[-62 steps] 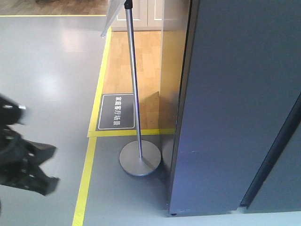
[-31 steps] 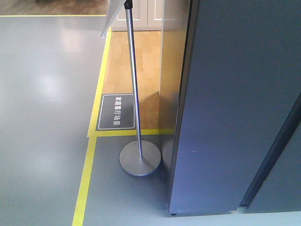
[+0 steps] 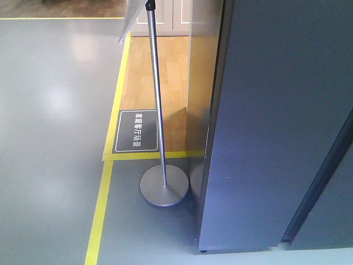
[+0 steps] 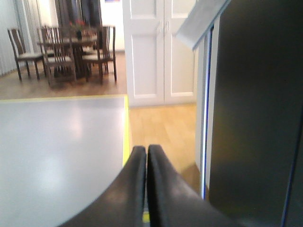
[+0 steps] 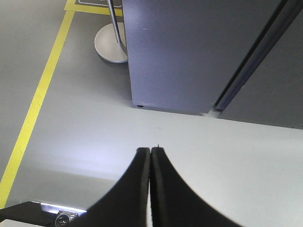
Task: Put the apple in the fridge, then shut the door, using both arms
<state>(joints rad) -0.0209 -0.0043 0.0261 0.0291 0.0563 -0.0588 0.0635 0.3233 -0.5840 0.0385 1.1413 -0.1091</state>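
Left arm now gone from the front view, both claws (image 4: 146, 152) (image 5: 150, 152) pressed together, fridge (image 3: 276, 127) shut.

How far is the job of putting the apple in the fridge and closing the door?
Apparently done or nearly so: the fridge shows only its dark outside, no white inside and no apple visible. Nothing is in hand: the left gripper and right gripper are both shut and empty. Whether the door is fully shut cannot be confirmed.
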